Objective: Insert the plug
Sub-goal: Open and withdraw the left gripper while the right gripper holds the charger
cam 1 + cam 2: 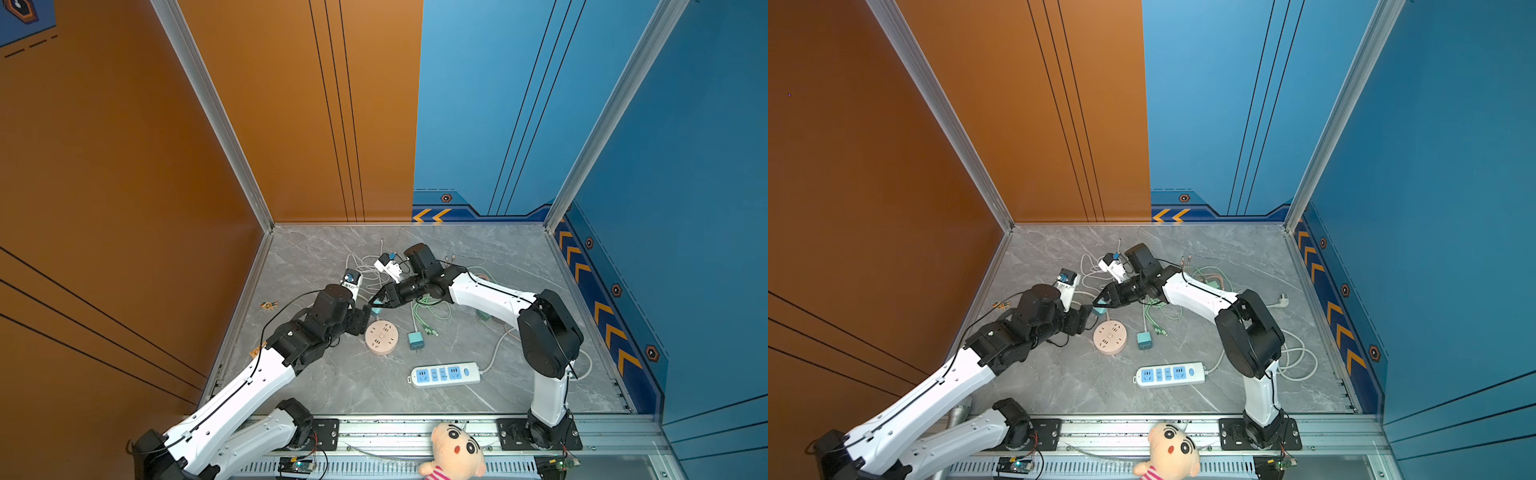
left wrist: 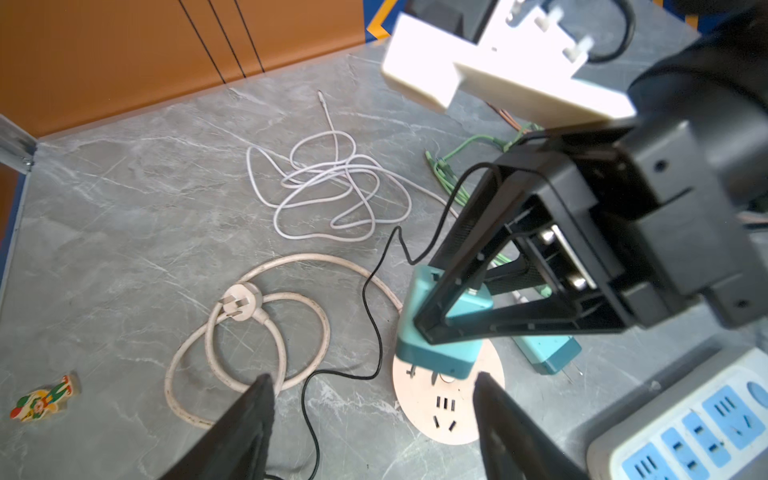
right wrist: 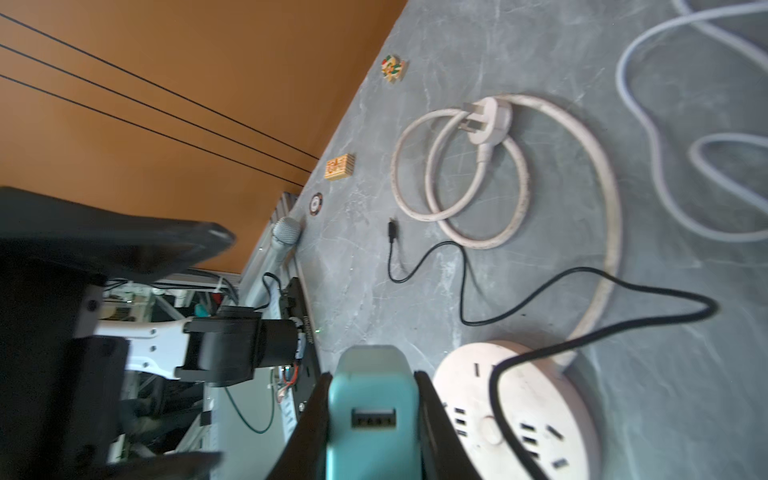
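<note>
The teal plug (image 3: 370, 415) sits low in the middle of both top views, over the rim of the round pink socket (image 2: 449, 415) — pinched by the right gripper (image 2: 428, 332). The left gripper (image 2: 374, 376) is spread, empty. I judge this the insertion step — next the prongs must meet the slots, then press down.

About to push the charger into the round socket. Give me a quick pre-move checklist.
1. Right gripper shut on charger: ok.
2. Left gripper open, holding nothing: ok.
3. Charger over round socket: ok, at its edge.
4. Charger lined up with slots: cannot tell.
5. Black cable clear of socket: not ok, it crosses its face in the right wrist view.
</note>
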`<state>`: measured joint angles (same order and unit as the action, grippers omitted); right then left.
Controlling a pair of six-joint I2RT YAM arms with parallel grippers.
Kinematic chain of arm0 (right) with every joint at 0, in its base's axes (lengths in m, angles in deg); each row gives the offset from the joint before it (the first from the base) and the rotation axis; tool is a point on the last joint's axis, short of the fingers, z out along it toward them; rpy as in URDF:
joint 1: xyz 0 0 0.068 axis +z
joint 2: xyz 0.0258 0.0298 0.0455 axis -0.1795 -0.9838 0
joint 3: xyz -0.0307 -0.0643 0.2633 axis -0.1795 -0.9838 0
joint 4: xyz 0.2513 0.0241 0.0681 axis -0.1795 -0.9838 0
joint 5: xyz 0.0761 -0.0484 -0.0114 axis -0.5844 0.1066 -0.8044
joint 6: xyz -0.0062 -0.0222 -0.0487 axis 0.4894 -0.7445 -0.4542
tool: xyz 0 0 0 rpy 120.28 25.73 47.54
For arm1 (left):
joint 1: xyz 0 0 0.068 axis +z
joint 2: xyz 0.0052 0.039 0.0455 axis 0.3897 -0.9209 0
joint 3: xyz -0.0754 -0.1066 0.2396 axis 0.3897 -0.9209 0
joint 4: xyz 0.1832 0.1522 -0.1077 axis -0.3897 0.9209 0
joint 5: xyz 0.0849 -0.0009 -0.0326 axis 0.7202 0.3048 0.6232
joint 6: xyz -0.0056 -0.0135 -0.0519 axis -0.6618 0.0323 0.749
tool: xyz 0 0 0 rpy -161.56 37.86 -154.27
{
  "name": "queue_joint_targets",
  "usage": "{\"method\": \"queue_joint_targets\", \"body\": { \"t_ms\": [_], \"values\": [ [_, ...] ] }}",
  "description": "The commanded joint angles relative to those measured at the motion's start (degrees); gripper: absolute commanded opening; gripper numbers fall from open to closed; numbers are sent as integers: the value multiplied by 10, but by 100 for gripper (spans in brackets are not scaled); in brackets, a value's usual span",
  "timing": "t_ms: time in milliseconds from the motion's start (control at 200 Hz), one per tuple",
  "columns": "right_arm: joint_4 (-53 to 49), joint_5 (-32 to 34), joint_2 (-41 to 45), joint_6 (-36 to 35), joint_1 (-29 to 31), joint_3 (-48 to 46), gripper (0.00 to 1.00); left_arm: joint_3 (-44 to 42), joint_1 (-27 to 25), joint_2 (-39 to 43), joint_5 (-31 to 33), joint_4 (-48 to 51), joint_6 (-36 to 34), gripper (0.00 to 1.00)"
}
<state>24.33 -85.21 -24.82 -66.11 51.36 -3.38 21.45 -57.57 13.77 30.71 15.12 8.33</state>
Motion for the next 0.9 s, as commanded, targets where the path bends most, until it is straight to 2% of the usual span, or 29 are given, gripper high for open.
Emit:
{"method": "queue_joint_targets", "body": {
  "t_ms": [0,200,290,400,521,676,891],
  "values": [
    [-110,68,0,-103,-2,25,5,-5,35,22,8,24,58,75],
    [-137,134,18,-181,-1,30,5,-5,127,24,-22,54,126,69],
    [-144,155,24,-216,5,35,5,-9,150,10,-42,56,141,67],
    [-150,180,31,-261,13,35,5,-13,156,-17,-55,59,147,65],
    [-174,244,24,-290,27,45,3,-20,155,-43,-63,59,160,62],
    [-177,246,16,-283,43,43,0,-21,156,-59,-52,59,168,61],
    [-165,299,3,-262,69,47,0,-18,157,-74,-49,59,166,60]
  ]
}}
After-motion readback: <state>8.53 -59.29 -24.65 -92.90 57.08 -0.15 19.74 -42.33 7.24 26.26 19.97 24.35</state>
